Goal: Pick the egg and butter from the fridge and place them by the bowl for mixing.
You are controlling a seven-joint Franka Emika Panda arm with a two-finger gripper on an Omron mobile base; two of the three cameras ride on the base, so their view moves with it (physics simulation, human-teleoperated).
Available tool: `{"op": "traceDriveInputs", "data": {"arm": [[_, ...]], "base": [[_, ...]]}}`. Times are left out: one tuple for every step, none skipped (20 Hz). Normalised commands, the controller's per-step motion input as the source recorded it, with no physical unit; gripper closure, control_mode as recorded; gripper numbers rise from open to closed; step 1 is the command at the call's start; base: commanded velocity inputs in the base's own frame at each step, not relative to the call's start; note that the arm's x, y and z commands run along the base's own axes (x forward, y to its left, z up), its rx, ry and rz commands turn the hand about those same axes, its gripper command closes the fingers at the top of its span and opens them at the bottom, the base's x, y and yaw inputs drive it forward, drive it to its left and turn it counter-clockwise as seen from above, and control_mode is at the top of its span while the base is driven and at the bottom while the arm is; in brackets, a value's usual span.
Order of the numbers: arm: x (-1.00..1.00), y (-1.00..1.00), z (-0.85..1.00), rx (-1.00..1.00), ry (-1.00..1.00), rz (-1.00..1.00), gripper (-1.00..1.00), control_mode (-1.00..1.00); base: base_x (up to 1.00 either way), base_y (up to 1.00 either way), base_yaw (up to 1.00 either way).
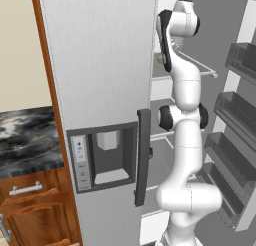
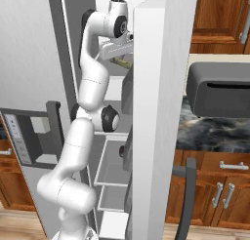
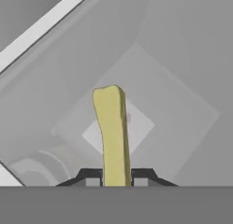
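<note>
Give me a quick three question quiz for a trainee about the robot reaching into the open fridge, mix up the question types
1. True or false: the gripper is shut on the butter.
2. Multiple choice: in the left base view, the dark door handle is on A) the fridge, B) a wooden cabinet, C) the toaster.
3. Fill in: in the hand view, the butter sticks out from between the two ____.

Key
1. True. The yellow stick sits clamped between the tips.
2. A. The handle runs vertically beside the dispenser panel.
3. Fingertips.
</note>
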Motion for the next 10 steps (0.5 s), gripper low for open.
{"op": "traceDriveInputs", "data": {"arm": [[-0.69, 0.23, -0.81, -0.08, -0.41, 0.08, 1.00, -1.00], [-0.70, 0.23, -0.85, -0.09, -0.40, 0.09, 1.00, -1.00], [-0.73, 0.22, -0.80, -0.09, -0.40, 0.09, 1.00, -1.00], [-0.74, 0.21, -0.75, -0.07, -0.36, 0.08, 1.00, -1.00], [-0.72, 0.20, -0.72, -0.05, -0.32, 0.08, 1.00, -1.00], [-0.67, 0.18, -0.66, -0.03, -0.27, 0.08, 1.00, -1.00], [-0.66, 0.18, -0.63, -0.03, -0.25, 0.08, 1.00, -1.00], [-0.63, 0.16, -0.60, -0.03, -0.21, 0.07, 1.00, -1.00], [-0.61, 0.13, -0.56, -0.02, -0.19, 0.06, 1.00, -1.00], [-0.59, 0.10, -0.49, -0.01, -0.17, 0.06, 1.00, -1.00]], "base": [[0.00, 0.00, 0.00], [0.00, 0.00, 0.00], [0.00, 0.00, 0.00], [0.00, 0.00, 0.00], [0.00, 0.00, 0.00], [0.00, 0.00, 0.00], [0.00, 0.00, 0.00], [0.00, 0.00, 0.00], [0.00, 0.00, 0.00], [0.00, 0.00, 0.00]]}}
